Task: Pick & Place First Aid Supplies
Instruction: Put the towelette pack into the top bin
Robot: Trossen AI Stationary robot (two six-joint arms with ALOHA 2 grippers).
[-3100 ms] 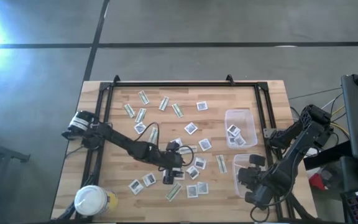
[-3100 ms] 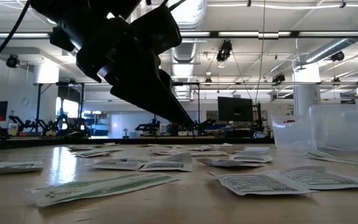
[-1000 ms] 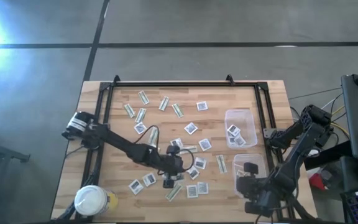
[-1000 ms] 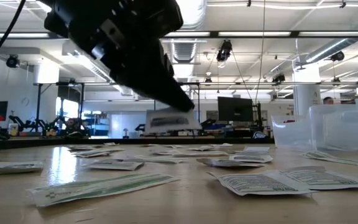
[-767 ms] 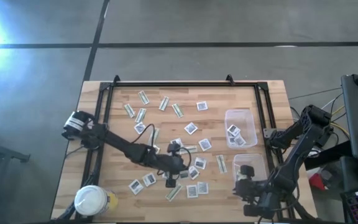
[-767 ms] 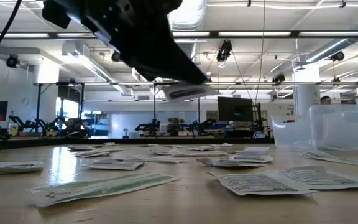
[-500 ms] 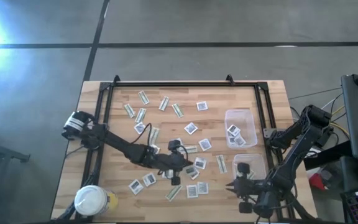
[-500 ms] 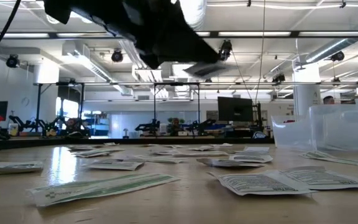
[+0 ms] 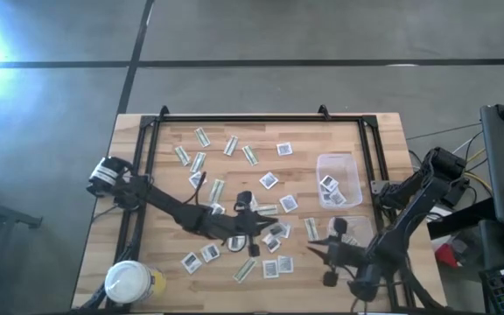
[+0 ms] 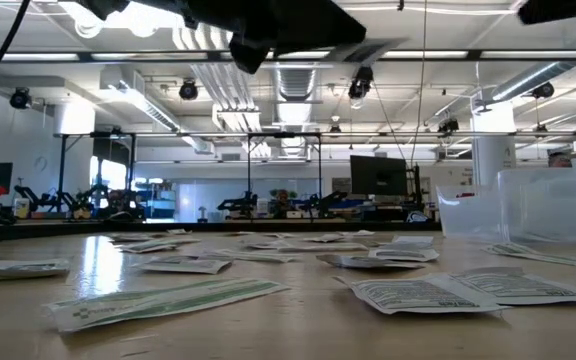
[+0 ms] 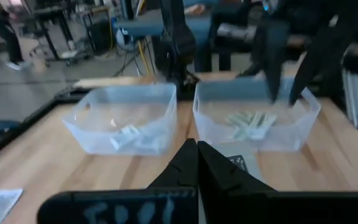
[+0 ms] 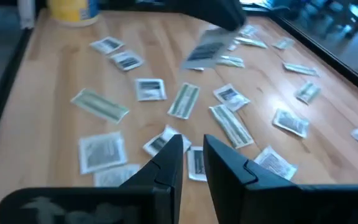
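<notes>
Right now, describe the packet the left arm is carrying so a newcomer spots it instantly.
On the wooden table, follow the dark left arm from the left edge to mid-table. Its pincer is shut on a pale flat packet with dark print. It alone hangs in the air; the other packets lie flat.

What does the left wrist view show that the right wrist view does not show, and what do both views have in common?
Only the left wrist view shows the two clear tubs: one tub with white packets inside, the other tub with green-and-white strips inside, and the right arm behind it. Only the right wrist view shows the many loose packets on the table, the yellow jar, and the left gripper lifted above the table with a packet in its shut fingers. Both views show the wooden table and their own dark fingers in front.
</notes>
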